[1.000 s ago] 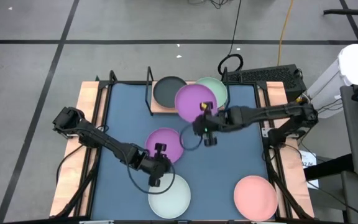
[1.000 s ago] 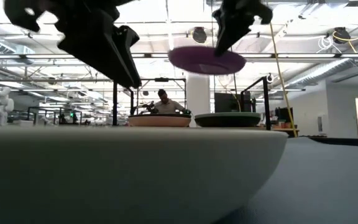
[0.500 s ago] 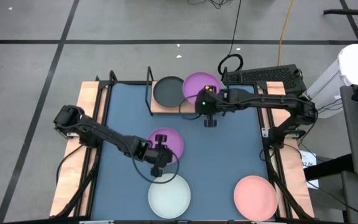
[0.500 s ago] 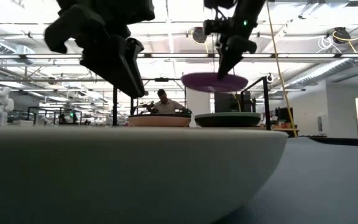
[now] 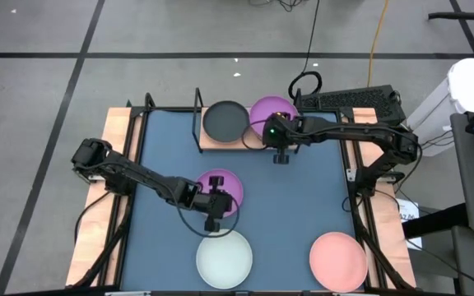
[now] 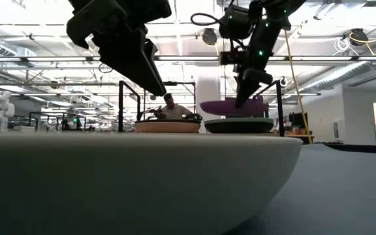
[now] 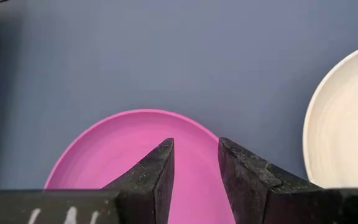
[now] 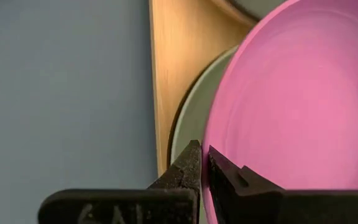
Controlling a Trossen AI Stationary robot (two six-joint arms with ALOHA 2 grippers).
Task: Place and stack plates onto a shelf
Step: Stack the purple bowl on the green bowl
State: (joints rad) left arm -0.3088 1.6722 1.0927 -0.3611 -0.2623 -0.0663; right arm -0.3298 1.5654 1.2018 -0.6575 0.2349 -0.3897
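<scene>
My right gripper (image 5: 270, 133) (image 8: 204, 165) is shut on a purple plate (image 5: 271, 113) held low over the pale green plate (image 8: 188, 118) on the wooden shelf (image 8: 165, 74). A black plate (image 5: 224, 121) lies on the shelf to its left. My left gripper (image 5: 213, 197) (image 7: 196, 165) hangs open, with a narrow gap, above the second purple plate (image 7: 123, 149) that lies flat on the blue table. In the low view its fingertips (image 6: 160, 90) are clear of that plate. A white plate (image 5: 225, 257) and a pink plate (image 5: 338, 257) lie near the table's near edge. My right gripper pinches the purple plate's rim (image 8: 213, 140) on its near side between the two fingers, one above and one below the rim. The fingers slant down from above (image 6: 243, 96). The plate (image 6: 230, 106) is about level, close over the green plate (image 6: 239, 124); whether they touch, I cannot tell.
The shelf's black wire frame (image 5: 197, 115) stands at the board's left end. Wooden borders run along the table's left and right sides (image 5: 115, 164). The white plate's rim (image 6: 136, 183) fills the low view's foreground. Bare blue tabletop (image 5: 303, 197) lies between the shelf and the pink plate.
My right gripper has carried the purple plate toward the table's far edge and down, from high over the table's middle to just over the green plate on the shelf. My left gripper has moved from beside the white plate toward the far edge, over the purple plate on the table.
</scene>
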